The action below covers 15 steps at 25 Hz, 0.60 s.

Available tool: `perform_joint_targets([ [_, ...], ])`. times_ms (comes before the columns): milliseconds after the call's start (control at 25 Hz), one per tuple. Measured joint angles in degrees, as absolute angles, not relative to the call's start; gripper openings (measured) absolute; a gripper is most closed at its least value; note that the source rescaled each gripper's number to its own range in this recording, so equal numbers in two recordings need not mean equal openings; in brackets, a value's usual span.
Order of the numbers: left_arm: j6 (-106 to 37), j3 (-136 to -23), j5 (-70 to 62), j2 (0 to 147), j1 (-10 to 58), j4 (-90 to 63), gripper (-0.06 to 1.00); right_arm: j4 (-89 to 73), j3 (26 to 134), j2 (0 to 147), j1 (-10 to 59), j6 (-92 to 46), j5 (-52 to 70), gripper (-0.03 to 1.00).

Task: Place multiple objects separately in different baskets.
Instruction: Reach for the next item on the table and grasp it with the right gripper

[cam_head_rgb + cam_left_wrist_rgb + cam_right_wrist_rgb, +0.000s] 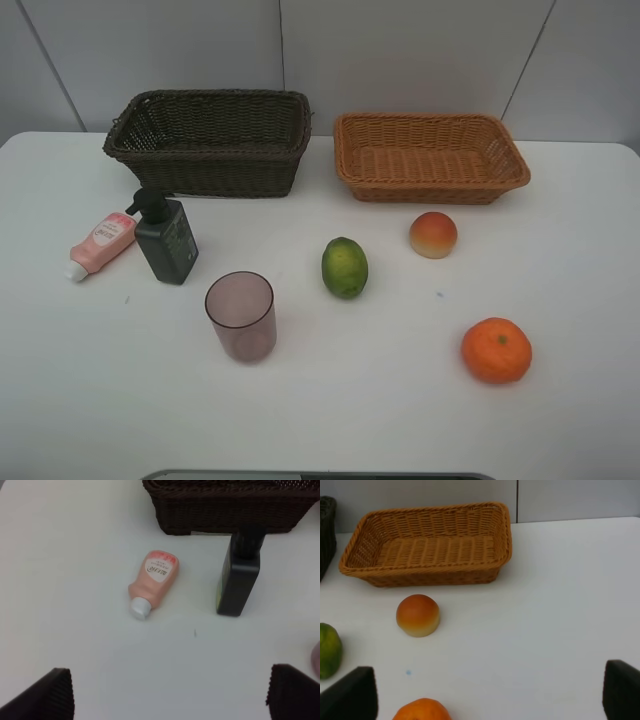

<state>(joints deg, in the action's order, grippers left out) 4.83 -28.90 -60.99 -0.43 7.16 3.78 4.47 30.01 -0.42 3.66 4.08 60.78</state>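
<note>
L gripper [170, 695] and R gripper [487, 692]: jaws wide apart, nothing held. Dark brown basket [215, 170] and tan basket [430, 187] sit side by side at the back edge of the table [560, 280]. Pink tube [100, 240] lies near the left edge, w/ pump bottle [168, 240] upright just beside it. Cup [241, 315] and lime [345, 267] are mid-table. Peach [433, 235] is in front of the tan basket. Orange [496, 350] is toward the front-right corner.

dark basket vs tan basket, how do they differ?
The dark brown basket is deeper, with tall walls; the light tan basket is shallow with flared sides. The dark brown basket sits left, behind the pump bottle; the light tan basket sits right, behind the peach-like fruit. Both are rectangular wicker, with nothing visible inside.
</note>
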Motion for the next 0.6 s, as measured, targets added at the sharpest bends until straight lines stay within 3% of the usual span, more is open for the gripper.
perform_joint_targets([
  [600,4.8,-28.9,-61.0,-0.4,7.2,3.8,0.99,4.5,30.0,-0.4,3.7,4.1,60.8,1.0],
])
